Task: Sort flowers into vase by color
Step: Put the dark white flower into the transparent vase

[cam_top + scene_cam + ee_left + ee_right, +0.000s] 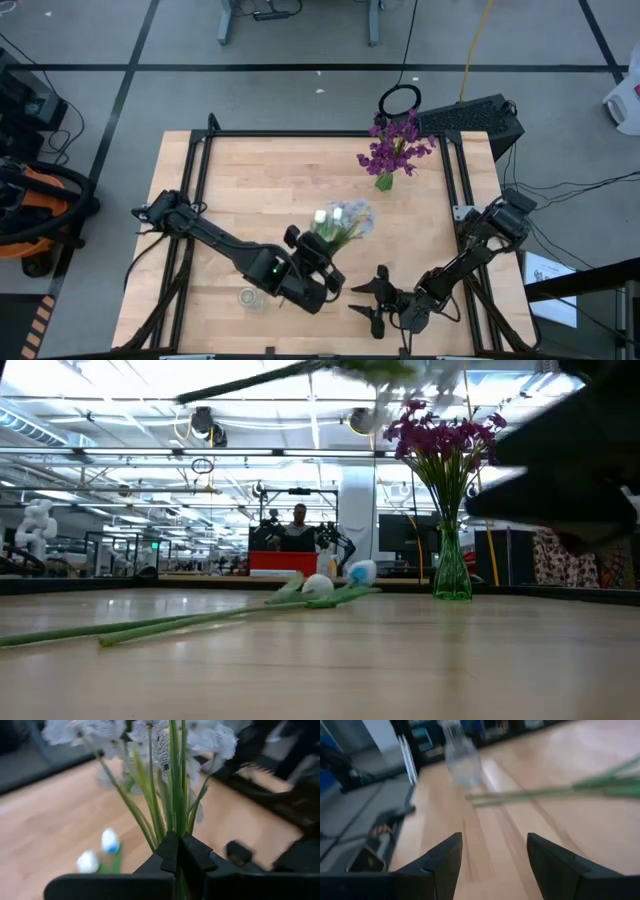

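My left gripper (318,252) is shut on a white sprig (350,215), whose blossoms (160,740) spread beyond the fingers. Below it, two white tulip buds (318,585) (88,862) lie on the table, their long green stems (540,794) flat on the wood. Purple flowers (395,148) stand in a green glass vase (452,570) at the far right. A small clear vase (250,298) (461,760) stands near the front left. My right gripper (372,300) is open close to the table by the front edge, with nothing between its fingers (495,845). My left gripper pinches the sprig's bundle of thin green stems (176,827) between its two fingers, low on the stems. The fingers lie across the stems. The sprig stands out beyond the fingertips, blossoms away from the gripper, lifted clear of the table.
A black frame (300,133) runs along the table's far edge and sides. A dark keyboard-like object (470,118) sits beyond the far right corner. Bare wood (260,190) lies open in the table's left and middle.
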Available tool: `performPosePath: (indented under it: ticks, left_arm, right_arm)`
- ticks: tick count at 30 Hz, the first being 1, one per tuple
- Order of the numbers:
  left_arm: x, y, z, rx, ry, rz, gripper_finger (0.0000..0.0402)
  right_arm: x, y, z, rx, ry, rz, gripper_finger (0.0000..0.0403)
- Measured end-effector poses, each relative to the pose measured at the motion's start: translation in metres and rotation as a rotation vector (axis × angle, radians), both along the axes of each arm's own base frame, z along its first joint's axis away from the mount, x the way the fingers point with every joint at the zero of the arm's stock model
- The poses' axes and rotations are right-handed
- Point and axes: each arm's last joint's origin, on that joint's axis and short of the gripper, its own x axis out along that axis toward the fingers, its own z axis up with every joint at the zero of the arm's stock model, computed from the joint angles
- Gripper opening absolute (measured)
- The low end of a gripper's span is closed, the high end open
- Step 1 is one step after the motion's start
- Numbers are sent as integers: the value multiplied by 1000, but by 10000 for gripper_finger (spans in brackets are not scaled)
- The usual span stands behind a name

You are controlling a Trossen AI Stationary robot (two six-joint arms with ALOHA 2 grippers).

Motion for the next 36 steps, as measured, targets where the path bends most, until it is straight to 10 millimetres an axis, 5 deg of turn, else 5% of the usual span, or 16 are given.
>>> performPosePath:
  ticks: [9,16,27,36]
  left_arm:
    - [5,-49,36,160,-221,-284,13]
    - [-2,-73,41,230,-356,-363,13]
    - [-2,-81,32,249,-445,-393,13]
    - [3,-86,27,244,-486,-452,13]
  right_arm:
    - [13,9,-3,-46,-285,46,214]
    - [22,22,20,-196,-386,143,214]
    - [38,35,56,-344,-487,116,214]
    - [42,34,59,-331,-495,108,211]
